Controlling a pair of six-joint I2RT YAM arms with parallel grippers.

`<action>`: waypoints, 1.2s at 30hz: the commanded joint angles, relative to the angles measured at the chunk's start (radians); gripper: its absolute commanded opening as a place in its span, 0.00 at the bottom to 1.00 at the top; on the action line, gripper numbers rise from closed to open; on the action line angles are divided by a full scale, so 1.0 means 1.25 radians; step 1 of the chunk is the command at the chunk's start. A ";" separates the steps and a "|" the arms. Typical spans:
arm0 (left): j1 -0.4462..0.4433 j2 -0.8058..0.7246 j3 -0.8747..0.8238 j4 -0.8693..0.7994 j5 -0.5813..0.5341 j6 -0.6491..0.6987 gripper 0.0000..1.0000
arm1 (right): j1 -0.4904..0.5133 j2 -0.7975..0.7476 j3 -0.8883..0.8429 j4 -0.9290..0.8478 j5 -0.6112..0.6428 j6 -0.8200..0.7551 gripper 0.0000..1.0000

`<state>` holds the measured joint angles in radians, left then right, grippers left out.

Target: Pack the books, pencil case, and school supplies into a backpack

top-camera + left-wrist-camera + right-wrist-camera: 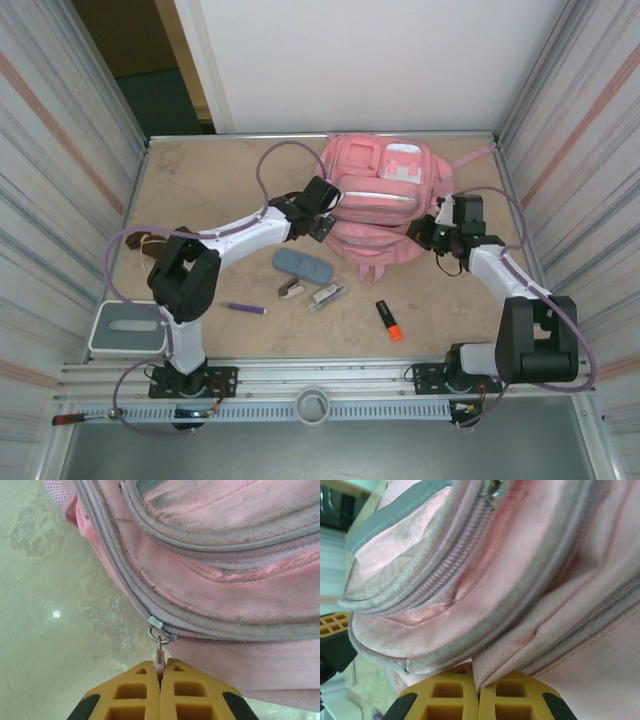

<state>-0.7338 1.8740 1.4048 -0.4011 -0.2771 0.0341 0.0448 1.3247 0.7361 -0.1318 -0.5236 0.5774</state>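
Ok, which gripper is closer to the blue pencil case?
Left. The left gripper pinches the backpack's zipper pull just behind the pencil case; the right gripper grips the backpack's opposite side, farther away.

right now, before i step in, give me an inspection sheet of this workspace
surface: beige table, mottled stains
job's things: pink backpack at far middle; blue-grey pencil case, purple pen, stapler-like piece, clear clip and orange highlighter loose on the table nearer the arms
clutter: brown-and-white lump with cord at left edge; grey-topped box by left arm's base
grippers: left gripper shut on a zip pull; right gripper shut on a fold of the backpack
cables: purple cable loops over left arm, another along right arm
surroundings: striped panels both sides, white wall behind
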 commanded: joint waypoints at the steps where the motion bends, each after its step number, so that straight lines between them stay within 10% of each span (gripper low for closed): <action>1: 0.008 -0.086 -0.045 -0.027 -0.049 -0.027 0.00 | 0.038 0.025 0.062 0.001 -0.040 -0.058 0.00; 12: -0.060 -0.081 -0.018 -0.012 0.012 -0.053 0.00 | -0.041 0.091 0.141 -0.099 0.000 -0.096 0.01; 25: -0.117 0.019 0.113 -0.020 0.060 -0.038 0.00 | -0.074 -0.055 0.015 -0.090 0.090 -0.017 0.62; 36: -0.117 0.023 0.107 -0.021 0.059 -0.036 0.00 | 0.025 -0.016 -0.038 0.020 0.170 0.023 0.65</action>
<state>-0.8783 1.9018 1.5036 -0.4458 -0.2050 -0.0151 0.0498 1.2751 0.6586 -0.1539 -0.3599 0.5930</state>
